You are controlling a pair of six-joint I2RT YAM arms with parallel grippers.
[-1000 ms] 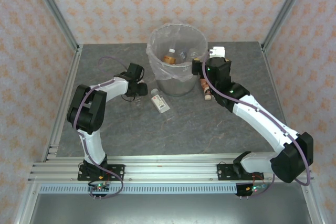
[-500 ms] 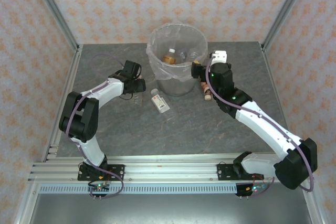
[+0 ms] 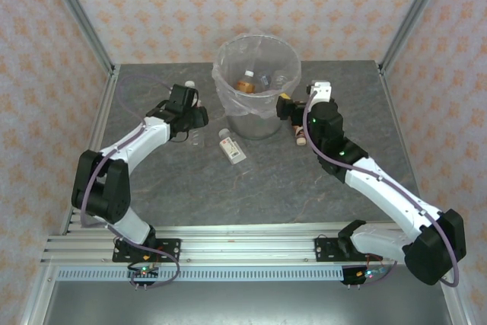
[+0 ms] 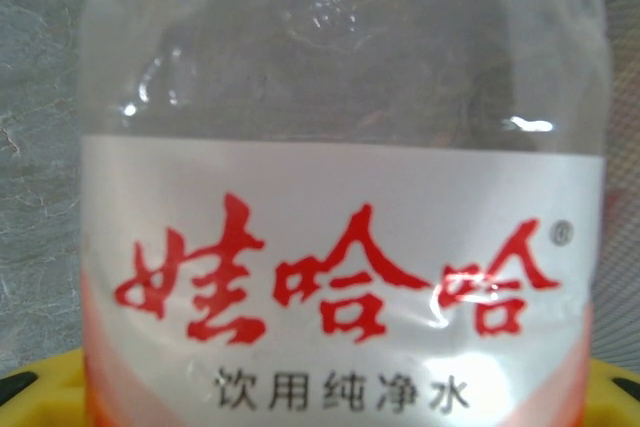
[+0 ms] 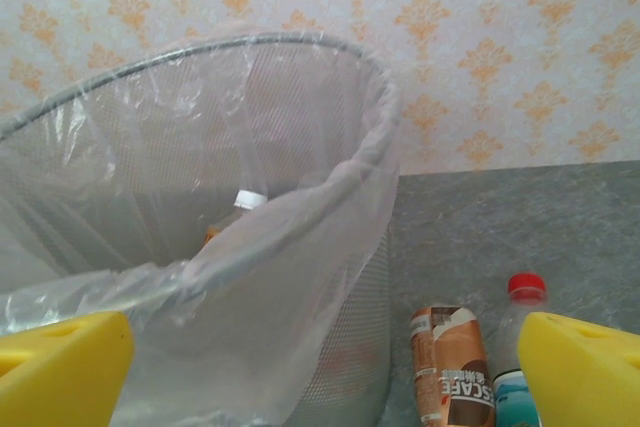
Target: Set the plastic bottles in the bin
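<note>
Grey worktop (image 3: pixel 266 180): left arm reaching far-left, left gripper (image 3: pixel 196 118) fingers flanking clear bottle (image 4: pixel 340 197), can't tell if clamped. Right gripper (image 5: pixel 320 357) jaws wide, raised beside bin (image 5: pixel 300 47) rim.

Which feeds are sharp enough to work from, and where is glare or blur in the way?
Top external: evenly lit and sharp, with only faint shadows. Left wrist: the clear bottle is so close that it looks soft, with glare spots on its plastic; the label is readable. Right wrist: the bin shows through a hazy, shiny liner, the yellow claw pads are blurred, and the brown-labelled bottle is fairly crisp.
</note>
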